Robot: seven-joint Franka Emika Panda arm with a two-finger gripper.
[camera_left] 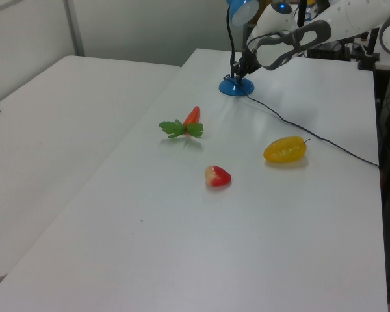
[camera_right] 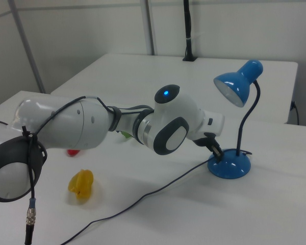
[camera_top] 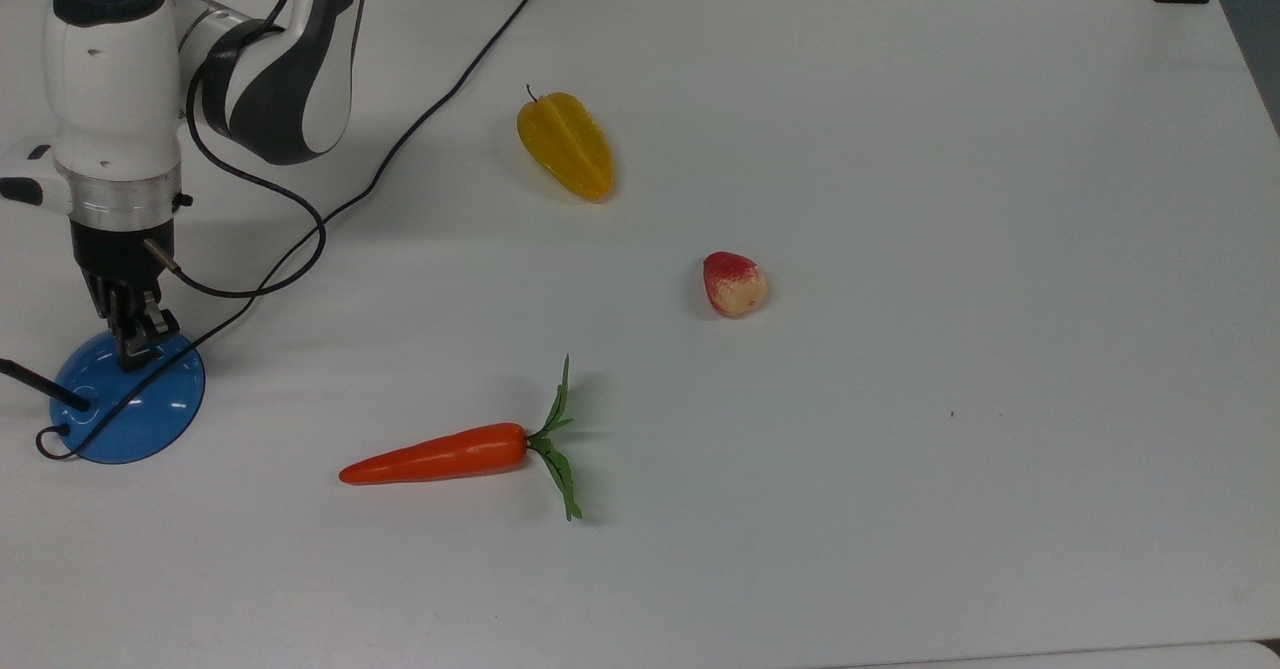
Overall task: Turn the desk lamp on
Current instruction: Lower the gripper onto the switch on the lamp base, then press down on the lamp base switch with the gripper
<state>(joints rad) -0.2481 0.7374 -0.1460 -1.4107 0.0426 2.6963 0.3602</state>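
While your black two-finger gripper [camera_top: 137,341] pressed down with its jaws drawn narrow, empty, its tips met the far rim of the glossy blue dome-based desk lamp [camera_top: 128,409], which stood near the white bench's [camera_top: 900,449] left edge in the top view. Its thin black neck curved up to a blue shade [camera_right: 238,84]. A smooth orange plastic carrot [camera_top: 440,454], a ridged yellow starfruit [camera_top: 566,145] and a red-and-cream strawberry [camera_top: 734,284] lay well apart mid-bench; the top view's right third stayed bare.

Open table [camera_top: 950,199] is seen on the top view's right; the cord [camera_top: 420,124], starfruit [camera_top: 566,145], strawberry [camera_top: 734,284] and carrot [camera_top: 440,455] are scattered leftward.
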